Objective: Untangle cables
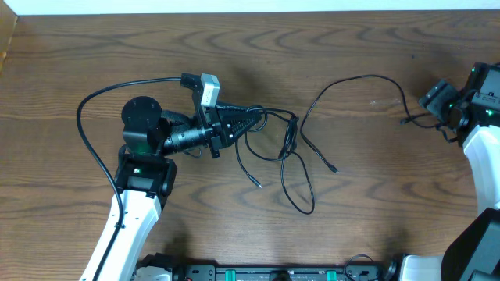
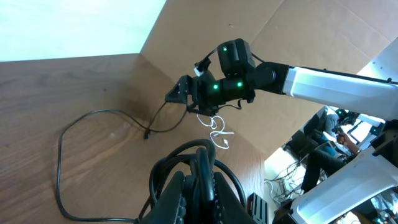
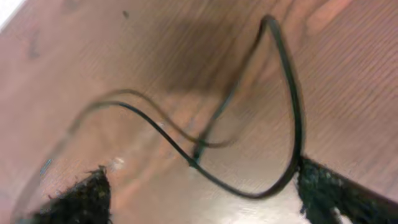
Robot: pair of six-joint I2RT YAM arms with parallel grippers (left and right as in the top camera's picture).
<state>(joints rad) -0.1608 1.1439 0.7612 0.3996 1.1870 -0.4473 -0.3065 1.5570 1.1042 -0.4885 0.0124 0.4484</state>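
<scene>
From my station, the left arm lies over the left half of the table (image 1: 375, 226), its thick supply lead (image 1: 84, 133) arcing around it toward the left edge. The left gripper (image 1: 258, 117) points toward the right edge, and its jaws are closed tight on the black cables (image 1: 287, 148). In the left wrist view I see several strands bunched between its fingers (image 2: 186, 186).

Just right of that grip, near the middle of the table, the black cables cross one another in a knot of loops. One loop sags toward the near edge. Two loose ends lie on the wood, one below the gripper and one to the right of the knot.

From the loose end right of the knot a long black cord (image 1: 355, 78) rises toward the far edge, bends over, and comes down near the right edge. Its plug end (image 1: 406, 121) rests on the table just beside the right gripper (image 1: 431, 101).

The right gripper sits close to the right edge, and its jaws stand wide apart. The right wrist view is blurred, but I can make out both fingers (image 3: 78, 199) at the bottom corners. A bend of black cord runs across the gap and meets the inside of one finger, with nothing pinched.

A white cable (image 2: 216, 129) dangles in curls under the right gripper. I cannot tell what holds it up.
</scene>
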